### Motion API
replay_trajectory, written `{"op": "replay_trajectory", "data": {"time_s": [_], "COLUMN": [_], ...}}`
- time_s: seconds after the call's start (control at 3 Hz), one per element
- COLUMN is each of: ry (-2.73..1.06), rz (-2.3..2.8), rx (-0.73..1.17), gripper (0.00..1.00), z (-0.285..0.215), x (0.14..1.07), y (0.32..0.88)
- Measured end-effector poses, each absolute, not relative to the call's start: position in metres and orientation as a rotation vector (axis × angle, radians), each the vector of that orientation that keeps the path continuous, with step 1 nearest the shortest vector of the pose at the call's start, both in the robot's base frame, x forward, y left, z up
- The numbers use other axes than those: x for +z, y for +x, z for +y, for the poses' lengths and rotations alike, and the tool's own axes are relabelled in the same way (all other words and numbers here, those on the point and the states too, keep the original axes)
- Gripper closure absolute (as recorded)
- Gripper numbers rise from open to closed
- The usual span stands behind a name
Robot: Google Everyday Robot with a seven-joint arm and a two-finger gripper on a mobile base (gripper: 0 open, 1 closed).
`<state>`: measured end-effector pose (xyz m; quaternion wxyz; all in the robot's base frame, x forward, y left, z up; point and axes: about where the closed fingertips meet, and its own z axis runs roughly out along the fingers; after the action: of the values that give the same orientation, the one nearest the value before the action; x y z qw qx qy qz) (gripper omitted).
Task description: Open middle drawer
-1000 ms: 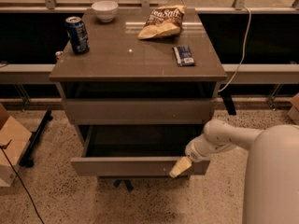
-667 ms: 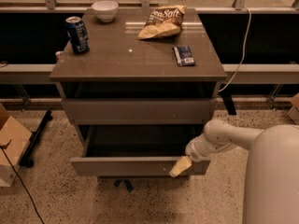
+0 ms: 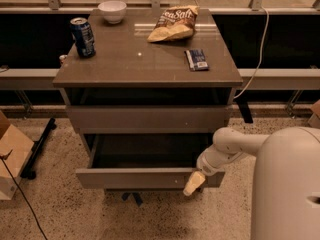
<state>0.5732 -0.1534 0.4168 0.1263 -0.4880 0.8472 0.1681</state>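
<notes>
Hanging at the one open middle drawer [image 3: 135,178]: one claw [image 3: 193,184].

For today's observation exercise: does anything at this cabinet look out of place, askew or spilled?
Nothing is spilled or damaged. Only the middle drawer stands out: it is pulled open, with the gripper at its front's right end. The soda can and bowl stand upright; the chip bag lies flat.

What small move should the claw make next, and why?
Probably draw the claw back off the middle drawer: it already stands well out, its dark inside showing, and the claw sits at the front's right end.
</notes>
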Motion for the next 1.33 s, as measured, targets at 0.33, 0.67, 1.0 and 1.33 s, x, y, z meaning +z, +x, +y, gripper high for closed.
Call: {"op": "replay_trajectory", "data": {"time_s": [0.33, 0.67, 1.0, 1.33], "ry": [-1.521, -1.609, -1.624, -1.624], "rz": [2.457, 2.435, 2.428, 2.428], "rx": [0.508, 0.564, 0.576, 0.577], "gripper": [0.15, 0.38, 0.66, 0.51], "z": [-0.149, -0.144, -0.142, -0.142], "x": [0.414, 0.411, 0.412, 0.412], "y": [0.554, 0.530, 0.525, 0.525]}}
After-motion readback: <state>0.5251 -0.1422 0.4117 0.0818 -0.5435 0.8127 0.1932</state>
